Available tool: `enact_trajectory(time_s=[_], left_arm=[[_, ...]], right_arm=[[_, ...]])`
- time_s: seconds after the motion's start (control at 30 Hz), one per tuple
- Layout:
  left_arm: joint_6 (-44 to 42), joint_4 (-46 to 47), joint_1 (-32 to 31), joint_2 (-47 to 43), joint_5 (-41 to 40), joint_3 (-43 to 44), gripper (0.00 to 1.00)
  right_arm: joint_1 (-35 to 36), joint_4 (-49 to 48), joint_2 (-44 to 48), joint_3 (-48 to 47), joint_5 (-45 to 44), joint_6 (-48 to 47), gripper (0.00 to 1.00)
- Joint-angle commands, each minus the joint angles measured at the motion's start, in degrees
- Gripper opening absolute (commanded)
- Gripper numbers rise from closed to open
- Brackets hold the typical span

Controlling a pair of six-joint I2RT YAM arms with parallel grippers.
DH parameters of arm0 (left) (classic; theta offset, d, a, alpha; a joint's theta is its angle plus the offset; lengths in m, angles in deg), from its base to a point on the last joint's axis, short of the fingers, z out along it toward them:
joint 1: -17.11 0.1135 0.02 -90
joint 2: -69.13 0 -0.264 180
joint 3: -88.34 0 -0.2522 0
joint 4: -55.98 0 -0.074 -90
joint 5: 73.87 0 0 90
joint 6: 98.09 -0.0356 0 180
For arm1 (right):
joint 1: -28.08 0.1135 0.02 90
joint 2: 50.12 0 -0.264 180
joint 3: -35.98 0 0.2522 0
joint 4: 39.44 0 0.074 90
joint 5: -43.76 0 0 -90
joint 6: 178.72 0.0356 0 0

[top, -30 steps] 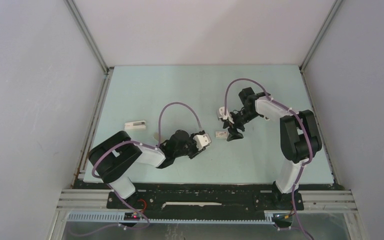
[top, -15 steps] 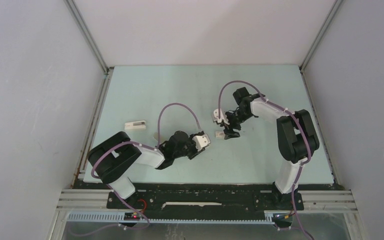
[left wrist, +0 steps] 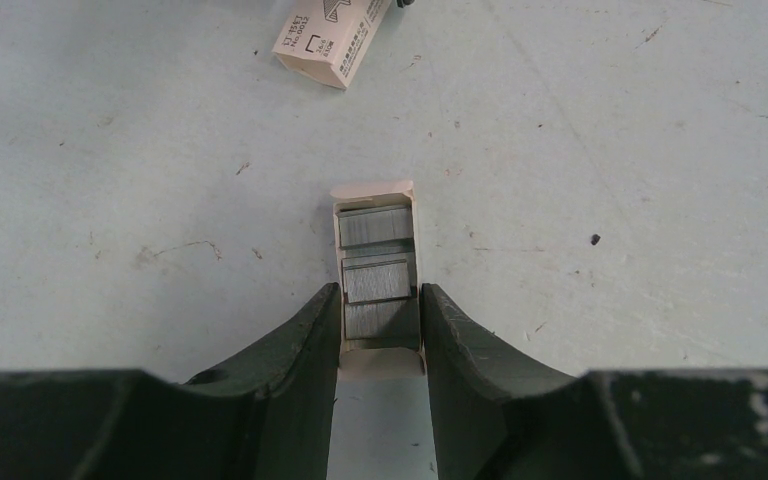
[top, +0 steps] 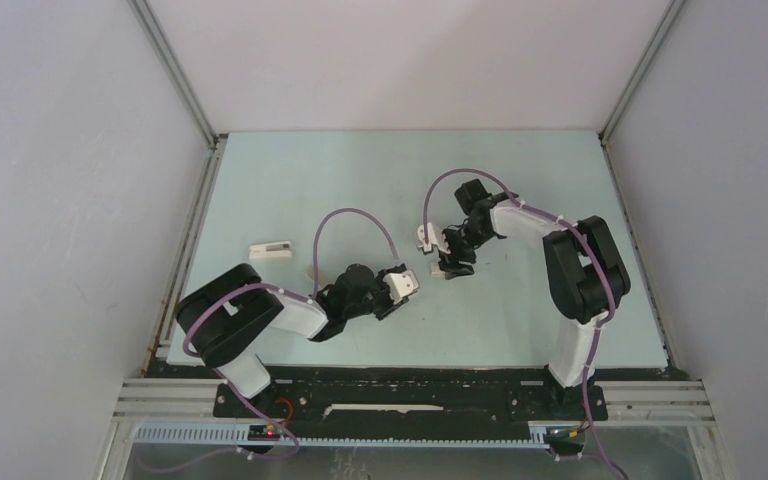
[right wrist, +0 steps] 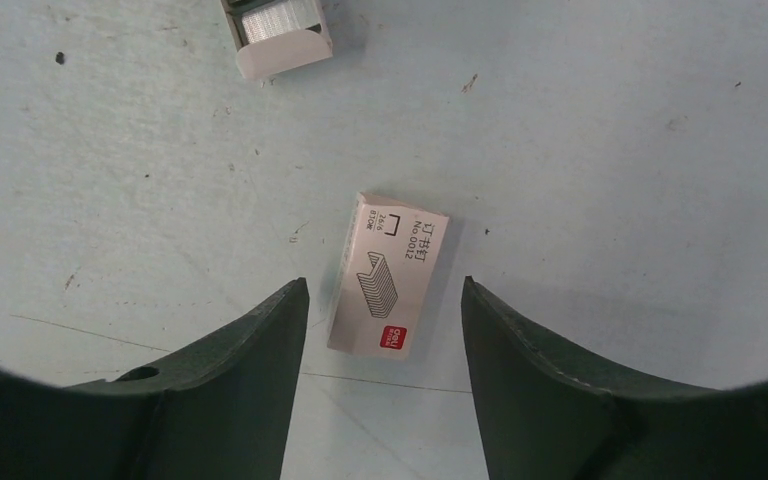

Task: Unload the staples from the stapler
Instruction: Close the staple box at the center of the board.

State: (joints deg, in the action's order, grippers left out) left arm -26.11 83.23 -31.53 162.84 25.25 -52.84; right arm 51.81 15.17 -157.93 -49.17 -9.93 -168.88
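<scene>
Silvery staples point(left wrist: 376, 228) lie in blocks inside a small open cardboard tray point(left wrist: 372, 190) on the table. My left gripper point(left wrist: 380, 292) is shut on that tray, with a finger pressed against each long side. The same tray point(right wrist: 278, 30) shows at the top of the right wrist view. My right gripper point(right wrist: 384, 285) hangs open over a printed staple box point(right wrist: 390, 275), with gaps on both sides. In the top view the left gripper point(top: 407, 285) and right gripper point(top: 450, 262) are close together at mid-table. The white stapler point(top: 272, 249) lies far to their left, untouched.
The printed box point(left wrist: 332, 40) lies just beyond the tray in the left wrist view. Grey walls and metal frame rails enclose the pale green table point(top: 360, 180). The left arm's purple cable point(top: 355, 215) arches above it.
The right gripper has moved left, towards the left gripper, and now stands over the printed box with its jaws slightly narrower. The left gripper has kept its hold and barely moved.
</scene>
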Motion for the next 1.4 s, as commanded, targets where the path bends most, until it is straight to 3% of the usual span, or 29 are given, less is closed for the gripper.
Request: enact_trajectory(time_s=[0.0, 0.57, 0.9, 1.37], left_arm=[[0.0, 1.0, -0.4, -0.2, -1.1, -1.6, 0.41], [0.9, 4.2, -0.5, 0.6, -0.9, -2.3, 0.41], [0.7, 4.4, -0.4, 0.8, -0.1, -1.4, 0.41], [2.4, 5.8, -0.8, 4.2, 0.6, 2.4, 0.41]], right_arm=[[0.5, -1.1, -0.7, 0.3, -1.2, 1.7, 0.65], [0.9, -1.8, 0.6, 2.5, -1.4, 0.0, 0.48], [0.9, 1.4, 2.7, 4.9, -0.5, -7.1, 0.45], [1.9, 2.4, 4.4, 6.9, -0.9, -7.9, 0.42]])
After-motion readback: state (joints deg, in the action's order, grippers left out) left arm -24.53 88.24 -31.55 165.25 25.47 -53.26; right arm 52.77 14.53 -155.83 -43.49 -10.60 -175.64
